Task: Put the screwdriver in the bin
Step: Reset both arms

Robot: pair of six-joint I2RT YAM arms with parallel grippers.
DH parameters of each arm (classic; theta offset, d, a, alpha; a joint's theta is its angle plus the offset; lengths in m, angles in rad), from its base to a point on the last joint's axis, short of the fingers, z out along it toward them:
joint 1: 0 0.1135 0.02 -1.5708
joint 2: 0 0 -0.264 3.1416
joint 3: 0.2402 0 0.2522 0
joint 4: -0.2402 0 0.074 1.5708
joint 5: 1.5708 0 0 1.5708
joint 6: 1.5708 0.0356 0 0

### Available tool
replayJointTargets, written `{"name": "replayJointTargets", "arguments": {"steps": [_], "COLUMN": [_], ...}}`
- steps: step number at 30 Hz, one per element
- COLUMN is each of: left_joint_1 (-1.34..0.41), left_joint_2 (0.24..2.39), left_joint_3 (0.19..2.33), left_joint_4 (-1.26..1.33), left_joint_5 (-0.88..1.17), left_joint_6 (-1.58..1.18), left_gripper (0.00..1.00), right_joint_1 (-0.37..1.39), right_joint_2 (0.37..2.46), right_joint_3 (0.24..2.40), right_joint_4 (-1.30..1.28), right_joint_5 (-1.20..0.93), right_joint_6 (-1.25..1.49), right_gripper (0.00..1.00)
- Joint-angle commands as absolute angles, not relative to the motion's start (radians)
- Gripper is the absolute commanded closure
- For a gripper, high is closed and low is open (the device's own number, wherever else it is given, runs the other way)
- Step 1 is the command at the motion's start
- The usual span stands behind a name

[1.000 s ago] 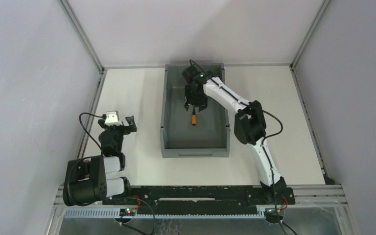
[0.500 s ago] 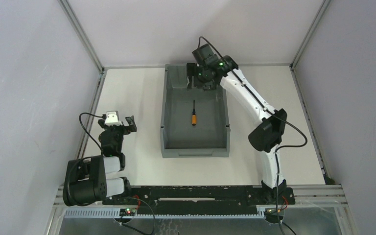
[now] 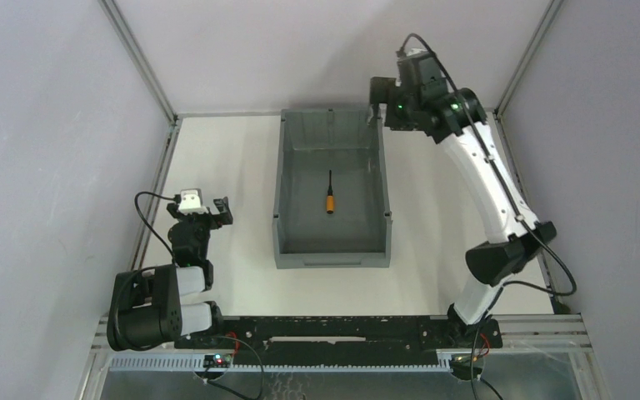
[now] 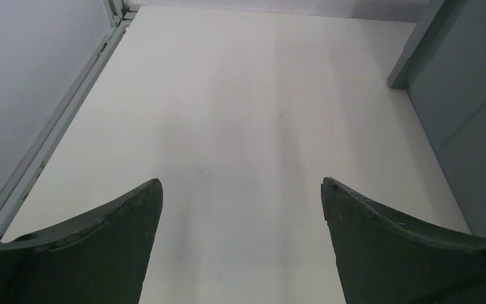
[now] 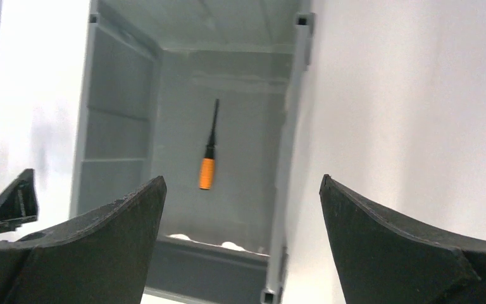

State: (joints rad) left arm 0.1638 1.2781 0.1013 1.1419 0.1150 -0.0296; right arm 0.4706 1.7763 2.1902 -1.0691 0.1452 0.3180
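- One slim screwdriver point(image 3: 330, 193), orange handle, black shaft.
- One grey rectangular bin point(image 3: 331, 259).
- Two tools: left tool point(image 4: 240, 193) and right tool point(image 5: 242, 187).
- One white surface point(image 3: 233, 167).

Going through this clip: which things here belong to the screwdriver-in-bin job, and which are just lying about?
Part of the job:
- screwdriver, lying on the bin floor
- bin
- right gripper, open, near the bin's far right corner

Not part of it:
- left gripper, open, parked over the table
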Motion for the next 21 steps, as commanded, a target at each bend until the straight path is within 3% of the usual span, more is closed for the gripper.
{"name": "replayJointTargets", "arguments": {"steps": [1,21], "left_joint_1": [0.158,0.157], "left_joint_2": [1.264,1.264], "left_joint_3": [0.144,0.143], "left_joint_4": [1.163,1.162], "left_joint_5": [0.112,0.112], "left_joint_6": [-0.035,-0.036], "left_gripper": [0.0,0.0], "right_joint_1": [0.408,0.122], "right_joint_2": [1.642,1.047], "right_joint_3": [2.085,1.381], "right_joint_4": [-1.016,-0.806], "right_joint_5": [0.176,0.181], "right_joint_6": [0.256,0.165], "right_gripper": [0.0,0.0]}}
